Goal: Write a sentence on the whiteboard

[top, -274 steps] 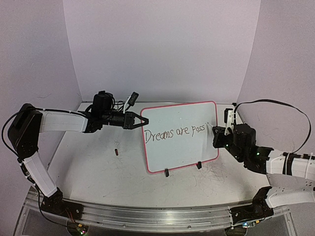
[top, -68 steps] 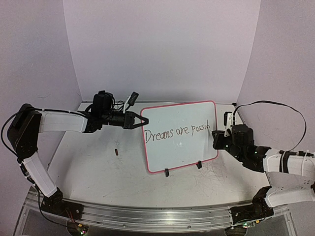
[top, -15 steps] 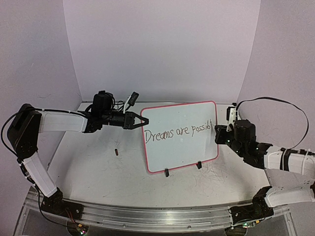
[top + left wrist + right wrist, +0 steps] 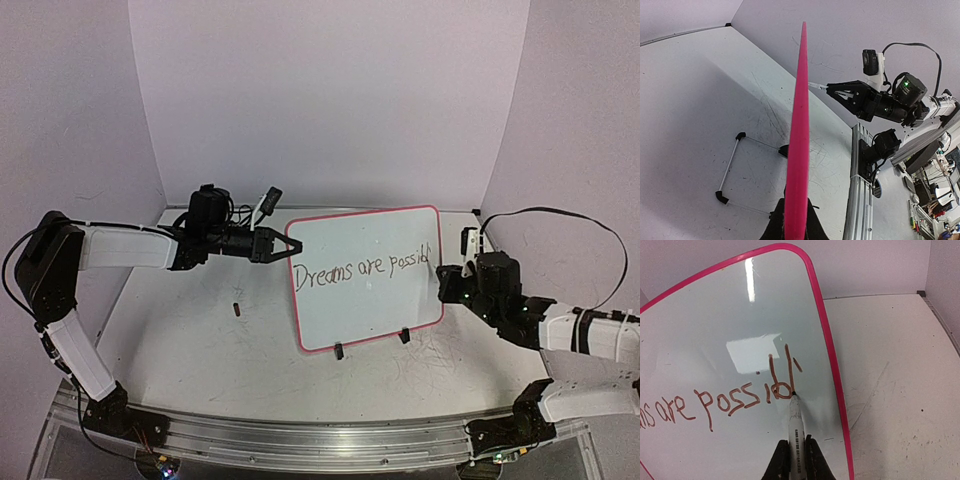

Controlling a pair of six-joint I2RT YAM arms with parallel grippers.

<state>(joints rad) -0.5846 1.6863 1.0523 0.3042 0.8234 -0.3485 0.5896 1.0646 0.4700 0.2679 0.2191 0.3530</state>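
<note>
Whiteboard (image 4: 365, 315) braced, last word under way.
The left tool (image 4: 278, 243) clamps its rim so it stands upright mid-counter (image 4: 200, 340) against the writing push. The right tool (image 4: 796, 460) grips a marker (image 4: 794, 420), tip touching the unfinished sentence (image 4: 362, 268) near the right rim.

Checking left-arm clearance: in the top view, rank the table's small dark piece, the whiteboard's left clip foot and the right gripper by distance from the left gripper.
1. Small dark piece, on the table.
2. Left clip foot, under the whiteboard.
3. Right gripper, at its right edge.
</note>
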